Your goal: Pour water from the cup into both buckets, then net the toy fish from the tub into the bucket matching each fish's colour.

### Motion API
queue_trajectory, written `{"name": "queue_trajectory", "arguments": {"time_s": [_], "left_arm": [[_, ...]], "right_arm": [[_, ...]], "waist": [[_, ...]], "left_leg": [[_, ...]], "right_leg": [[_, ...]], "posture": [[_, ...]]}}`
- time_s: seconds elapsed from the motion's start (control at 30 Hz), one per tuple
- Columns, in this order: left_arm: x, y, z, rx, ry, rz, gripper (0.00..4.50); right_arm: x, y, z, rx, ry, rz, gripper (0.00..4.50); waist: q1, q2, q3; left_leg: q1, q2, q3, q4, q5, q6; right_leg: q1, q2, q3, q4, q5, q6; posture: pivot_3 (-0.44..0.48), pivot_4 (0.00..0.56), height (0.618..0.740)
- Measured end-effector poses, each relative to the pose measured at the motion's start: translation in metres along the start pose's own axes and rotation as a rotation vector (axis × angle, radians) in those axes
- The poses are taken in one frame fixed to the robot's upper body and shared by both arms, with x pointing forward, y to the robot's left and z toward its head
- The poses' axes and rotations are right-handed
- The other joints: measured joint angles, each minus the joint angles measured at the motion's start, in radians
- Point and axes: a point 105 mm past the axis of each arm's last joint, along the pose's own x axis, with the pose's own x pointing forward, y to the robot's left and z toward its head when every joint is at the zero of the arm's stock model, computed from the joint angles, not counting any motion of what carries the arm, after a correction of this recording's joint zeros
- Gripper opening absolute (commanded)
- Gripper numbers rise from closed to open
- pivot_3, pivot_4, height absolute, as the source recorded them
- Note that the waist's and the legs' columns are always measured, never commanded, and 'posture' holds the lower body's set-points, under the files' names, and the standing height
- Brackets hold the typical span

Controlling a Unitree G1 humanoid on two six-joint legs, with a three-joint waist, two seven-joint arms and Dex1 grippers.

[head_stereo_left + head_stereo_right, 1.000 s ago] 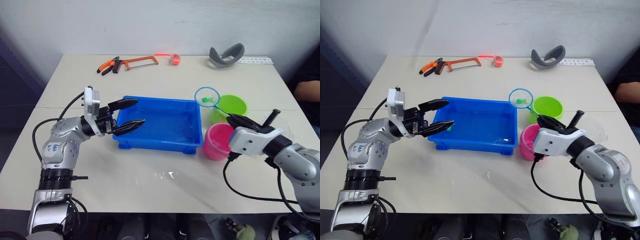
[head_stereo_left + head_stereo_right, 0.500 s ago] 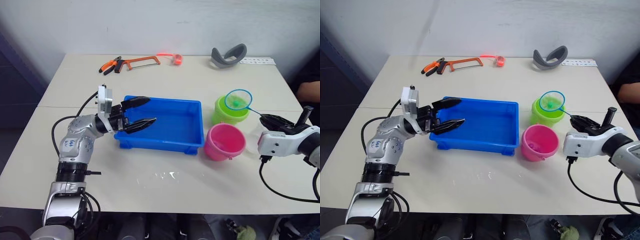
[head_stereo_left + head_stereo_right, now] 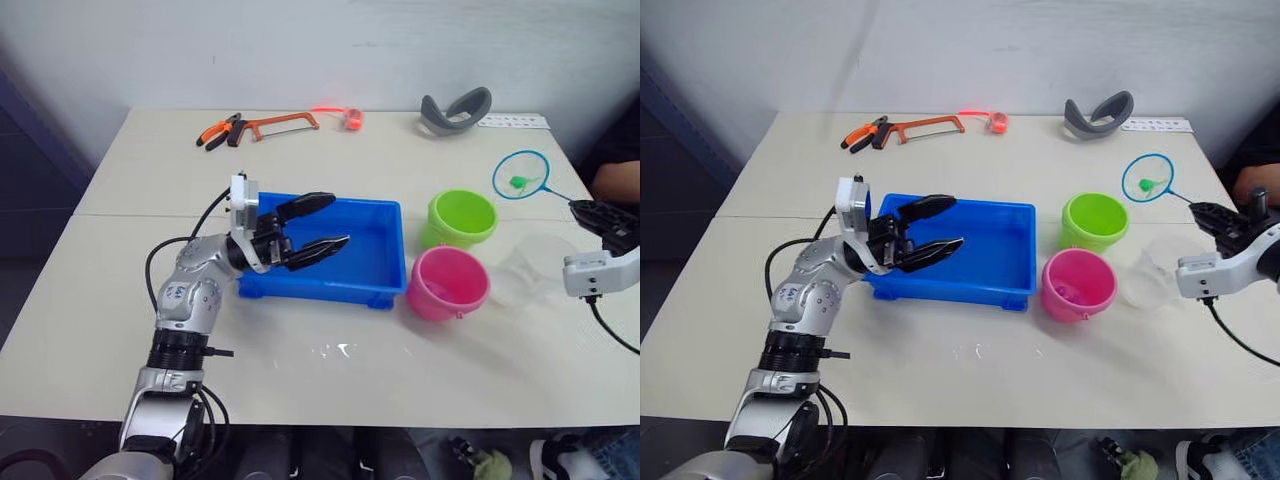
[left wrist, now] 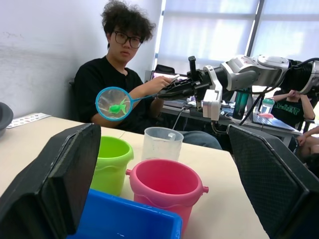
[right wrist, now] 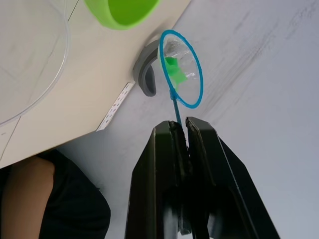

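Glossy smooth plastic makes the blue tub (image 3: 340, 255), green bucket (image 3: 461, 218) and pink bucket (image 3: 447, 282); the tabletop (image 3: 300, 370) looks matt.

Office-lab: seated person (image 4: 117, 74), laptops (image 4: 162, 74), blinds (image 4: 209, 27).

tub (image 3: 365, 262) left of two buckets (image 3: 460, 216), cup (image 3: 530, 270) right of them, tools (image 3: 258, 126) behind

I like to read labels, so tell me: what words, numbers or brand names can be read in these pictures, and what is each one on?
None can be read.
Left arm's blue mark: too small to read.
White strip at the table's far edge: markings too blurred to read.
The cup, green bucket and pink bucket: no lettering visible.
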Motion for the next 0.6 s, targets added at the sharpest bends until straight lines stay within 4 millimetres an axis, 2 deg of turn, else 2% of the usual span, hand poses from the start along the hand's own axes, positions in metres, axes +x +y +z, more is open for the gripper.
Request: {"name": "queue_trajectory", "arguments": {"time_s": [0.17,0.37,0.6], "left_arm": [[0.007,-0.001,-0.001,0.010,-0.049,0.008,4.41],[0.013,-0.001,-0.007,0.020,-0.063,0.011,4.41],[0.019,-0.004,-0.007,0.030,-0.092,0.002,4.41]], "right_arm": [[0.000,0.009,0.002,-0.126,-0.069,0.060,0.00],[-0.002,-0.009,-0.007,-0.268,-0.082,0.024,0.00],[-0.001,-0.014,-0.001,-0.321,-0.118,-0.008,0.00]], "waist": [[0.000,0.001,0.000],[0.001,0.001,0.000],[0.001,0.001,0.000]], "left_leg": [[0.000,0.000,0.000,0.000,0.000,0.000],[-0.001,0.000,0.000,0.000,0.000,0.000],[0.000,0.000,0.000,0.000,0.000,0.000]], "right_leg": [[0.000,0.000,0.000,0.000,0.000,0.000],[0.000,0.000,0.000,-0.001,0.000,0.000],[0.000,0.000,0.000,0.000,0.000,0.000]], "posture": [[0.000,0.150,0.740],[0.000,0.150,0.740],[0.000,0.150,0.740]]}}
